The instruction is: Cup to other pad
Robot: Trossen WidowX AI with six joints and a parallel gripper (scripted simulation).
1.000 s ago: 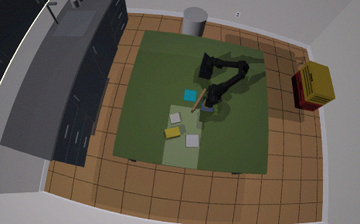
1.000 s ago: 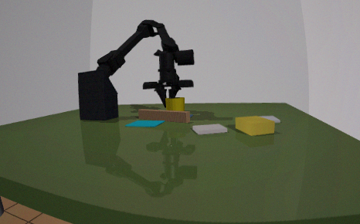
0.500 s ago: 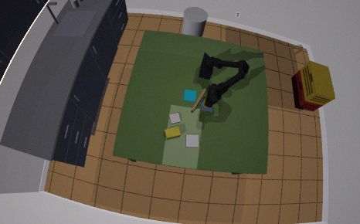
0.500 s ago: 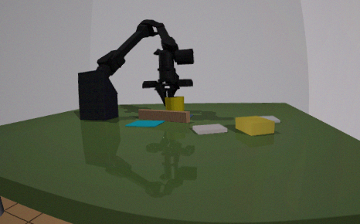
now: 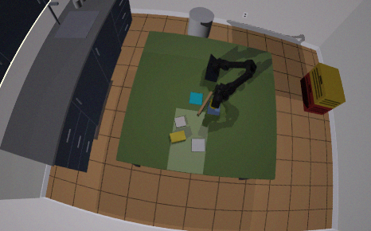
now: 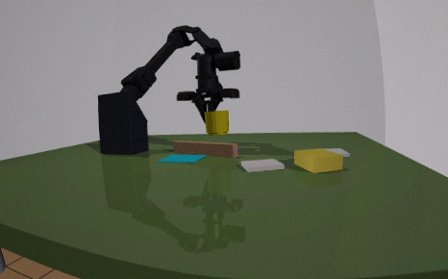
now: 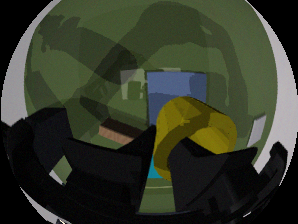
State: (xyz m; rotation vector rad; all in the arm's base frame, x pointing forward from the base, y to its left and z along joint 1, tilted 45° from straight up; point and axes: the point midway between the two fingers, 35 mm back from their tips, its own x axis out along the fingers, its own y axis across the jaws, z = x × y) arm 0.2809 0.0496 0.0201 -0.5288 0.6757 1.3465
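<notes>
Cup (image 6: 216,122) hangs clamped by its rim in the tool (image 6: 211,114), lifted clear of the bench (image 6: 265,216) above the blue pad (image 7: 174,88); carrying to the teal pad (image 6: 182,158), setting down and releasing remain.

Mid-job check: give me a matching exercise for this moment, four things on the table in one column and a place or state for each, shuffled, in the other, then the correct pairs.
Things:
1. yellow cup
2. wooden bar
3. teal pad
4. yellow block

Places or states:
A. lies flat on the table beside the wooden bar
B. held off the table in the gripper
C. sits between two grey tiles
D. lies long on the table below the cup

Pairs: 1-B, 2-D, 3-A, 4-C
</notes>
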